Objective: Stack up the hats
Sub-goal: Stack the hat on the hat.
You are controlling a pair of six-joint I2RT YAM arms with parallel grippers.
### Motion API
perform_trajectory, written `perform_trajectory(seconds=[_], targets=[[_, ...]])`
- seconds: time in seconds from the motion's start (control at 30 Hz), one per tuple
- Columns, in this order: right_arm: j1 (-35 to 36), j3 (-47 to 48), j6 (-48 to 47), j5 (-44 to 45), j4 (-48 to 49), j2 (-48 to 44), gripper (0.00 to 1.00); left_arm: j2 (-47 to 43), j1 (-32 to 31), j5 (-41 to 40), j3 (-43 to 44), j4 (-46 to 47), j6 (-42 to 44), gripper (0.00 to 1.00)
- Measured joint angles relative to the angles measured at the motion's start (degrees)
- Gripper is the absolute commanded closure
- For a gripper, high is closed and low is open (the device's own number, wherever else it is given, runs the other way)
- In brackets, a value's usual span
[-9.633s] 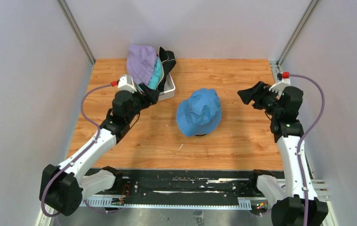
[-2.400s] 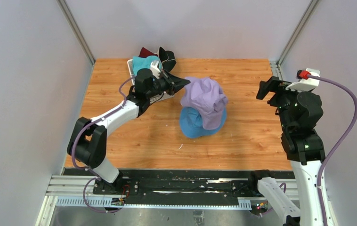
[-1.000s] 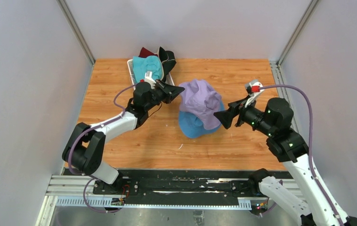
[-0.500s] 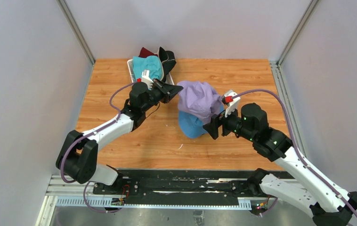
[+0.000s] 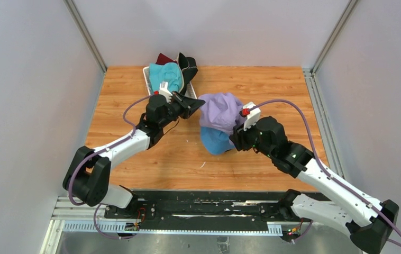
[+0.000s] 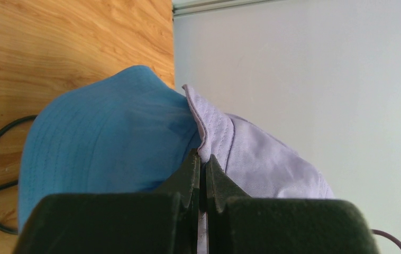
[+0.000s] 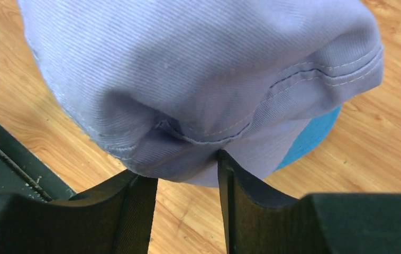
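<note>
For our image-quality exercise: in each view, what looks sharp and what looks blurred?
Top view: evenly lit, sharp throughout. Left wrist view: lavender hat and blue hat crisp; the left hand soft near the lens. Right wrist view: the lavender hat's stitching sharp; the right hand slightly soft.

Far right corner of the bench (image 5: 278, 84) lies open; the basket (image 5: 146, 75) crowds the far left corner, and the lavender hat (image 5: 219, 112) atop the blue hat (image 5: 214, 143) blocks the middle.
</note>
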Motion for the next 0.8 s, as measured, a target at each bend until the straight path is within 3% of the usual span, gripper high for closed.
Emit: perform_trajectory(seconds=[0.13, 0.2, 0.8], targets=[[0.13, -0.02, -0.2, 2.05, 0.85, 0.35, 0.89, -0.11, 0.0, 0.04, -1.27, 0.02, 0.02, 1.0], [0.17, -0.02, -0.24, 3.04, 1.29, -0.13, 0.94, -0.28, 0.0, 0.11, -1.92, -0.02, 0.02, 1.0], [1.68, 5.79, -0.96, 2.4, -3.32, -2.12, 0.99, -6.56, -0.07, -0.04, -2.16, -3.63, 0.74, 1.0]])
